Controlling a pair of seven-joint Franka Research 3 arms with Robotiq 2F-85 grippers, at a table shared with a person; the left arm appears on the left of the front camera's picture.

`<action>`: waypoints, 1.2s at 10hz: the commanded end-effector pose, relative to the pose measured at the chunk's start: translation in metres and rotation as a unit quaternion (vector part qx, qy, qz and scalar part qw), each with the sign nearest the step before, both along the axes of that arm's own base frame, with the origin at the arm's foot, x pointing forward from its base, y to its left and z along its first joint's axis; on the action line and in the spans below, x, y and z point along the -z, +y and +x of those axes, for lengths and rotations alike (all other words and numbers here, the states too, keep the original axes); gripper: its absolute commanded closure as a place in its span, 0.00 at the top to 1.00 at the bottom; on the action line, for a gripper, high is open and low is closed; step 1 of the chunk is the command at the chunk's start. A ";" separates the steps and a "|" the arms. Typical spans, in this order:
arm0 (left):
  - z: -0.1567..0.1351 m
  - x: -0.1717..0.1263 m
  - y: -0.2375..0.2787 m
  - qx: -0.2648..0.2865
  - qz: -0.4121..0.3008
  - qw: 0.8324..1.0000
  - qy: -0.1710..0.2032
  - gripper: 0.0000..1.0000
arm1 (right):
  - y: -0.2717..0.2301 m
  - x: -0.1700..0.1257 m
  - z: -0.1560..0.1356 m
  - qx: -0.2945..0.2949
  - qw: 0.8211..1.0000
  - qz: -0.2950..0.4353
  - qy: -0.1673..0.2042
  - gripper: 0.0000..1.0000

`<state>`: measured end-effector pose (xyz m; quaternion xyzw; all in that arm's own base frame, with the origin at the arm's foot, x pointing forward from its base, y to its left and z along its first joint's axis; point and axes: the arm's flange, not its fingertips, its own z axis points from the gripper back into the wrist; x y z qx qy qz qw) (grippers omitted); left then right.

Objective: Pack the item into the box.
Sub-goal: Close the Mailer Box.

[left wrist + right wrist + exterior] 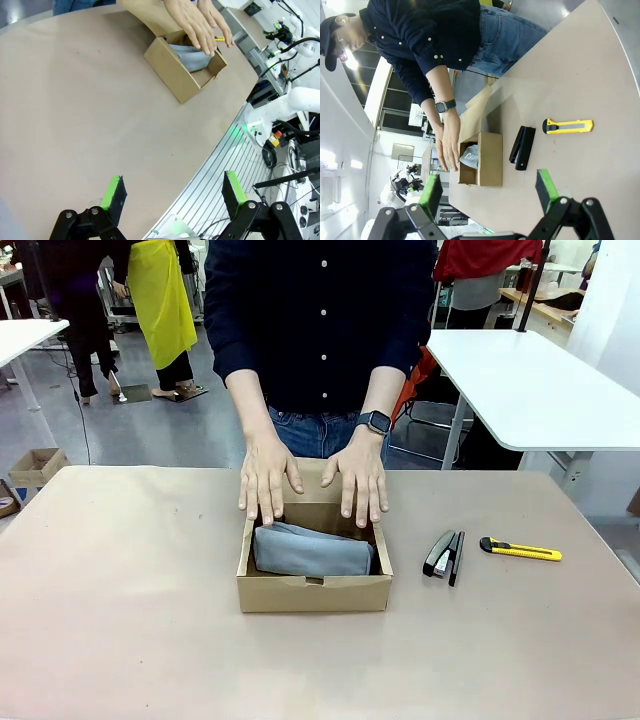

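I read the pouch [312,550] as already packed: it lies inside the box [314,593], slumped along the far wall and covering most of the floor, with only a narrow strip of cardboard bare at the near wall. The person's hands [268,475] are held side by side in the air above the box; the flap lid [315,482] lies folded back beyond the box, not closed. My left end effector [173,186] hangs released and empty over the surface [130,620], well apart from the box on its left side. My right end effector [488,182] is likewise spread wide and grasping nothing, off on the right side of the box. What I judge to be left is shutting the lid, and that is where trouble could start. If I send either arm towards the box while those hands hover over it, I risk striking fingers. The pouch is soft, so a bulge could ride up and stop the flap from seating. The black stapler [443,554] and the yellow utility knife [520,551] lie just right of the box, where a low sweep of my right arm could knock them along the surface or into the box.
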<state>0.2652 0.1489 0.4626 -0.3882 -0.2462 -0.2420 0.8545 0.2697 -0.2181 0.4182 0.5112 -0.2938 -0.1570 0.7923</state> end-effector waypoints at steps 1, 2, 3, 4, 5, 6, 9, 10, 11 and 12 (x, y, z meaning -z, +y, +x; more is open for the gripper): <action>-0.001 0.000 -0.001 -0.002 -0.003 1.000 0.001 1.00 | -0.001 0.000 0.002 0.002 1.000 0.002 -0.021 1.00; 0.000 0.000 0.000 0.000 0.000 1.000 0.000 1.00 | 0.000 0.000 0.000 0.000 1.000 0.000 0.000 1.00; 0.020 -0.003 -0.020 0.039 -0.045 0.997 0.042 1.00 | 0.023 -0.001 0.023 0.000 0.998 0.029 0.052 1.00; 0.043 -0.003 -0.045 0.030 -0.075 0.993 0.091 1.00 | 0.056 -0.001 0.050 0.029 0.997 0.017 0.063 1.00; 0.068 -0.001 -0.072 0.001 -0.082 0.983 0.167 1.00 | 0.098 0.001 0.077 0.016 0.998 0.009 0.062 1.00; 0.092 0.004 -0.101 0.010 -0.099 0.974 0.205 1.00 | 0.150 0.008 0.101 0.031 0.998 0.007 0.046 1.00; 0.136 0.046 -0.150 0.020 -0.144 0.947 0.286 1.00 | 0.226 0.027 0.105 -0.123 0.989 0.022 0.075 1.00; 0.138 0.050 -0.124 0.049 -0.116 0.938 0.323 1.00 | 0.194 0.004 0.118 -0.039 0.997 0.028 0.060 1.00; 0.123 0.043 -0.160 0.038 -0.125 0.954 0.269 1.00 | 0.194 0.004 0.118 -0.039 0.997 0.028 0.060 1.00; 0.123 0.043 -0.160 0.038 -0.125 0.954 0.269 1.00 | 0.194 0.004 0.118 -0.039 0.997 0.028 0.060 1.00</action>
